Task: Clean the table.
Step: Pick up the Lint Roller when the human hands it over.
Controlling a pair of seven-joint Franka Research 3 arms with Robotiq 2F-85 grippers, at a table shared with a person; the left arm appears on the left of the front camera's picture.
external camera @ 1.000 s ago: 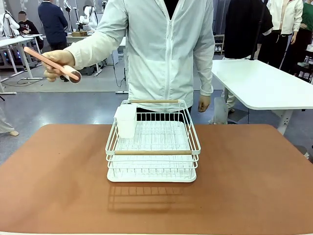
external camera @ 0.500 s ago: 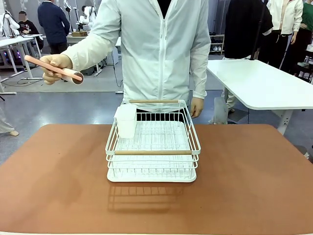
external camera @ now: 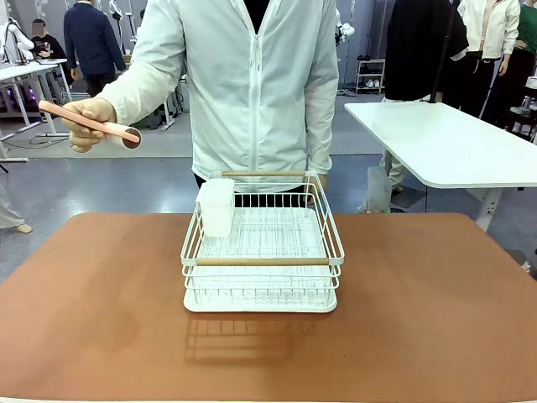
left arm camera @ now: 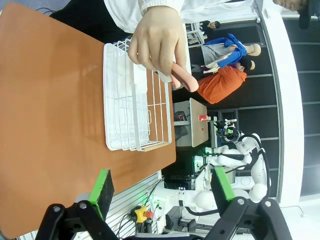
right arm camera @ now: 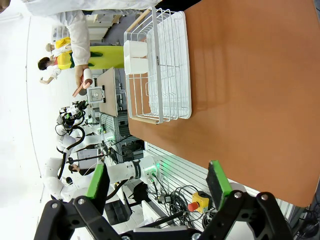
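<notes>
The reddish-brown table (external camera: 436,319) is spread across the lower half of the front view. A white wire rack (external camera: 262,261) is set at its centre, with a white cup (external camera: 216,207) at the rack's upper left corner. At upper left, a pink-handled roller (external camera: 124,131) is gripped in a person's hand (external camera: 91,117). The left gripper (left arm camera: 162,195) and the right gripper (right arm camera: 156,182) are each seen spread wide at the bottom of their wrist views.

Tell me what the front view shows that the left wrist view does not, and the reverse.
Front view adds: the person's zipped jacket front and the white-topped table. Left wrist view adds: the left gripper, open, with green pads. Both share: the reddish-brown table, the white wire rack, and the person's hand holding a pink roller.
</notes>
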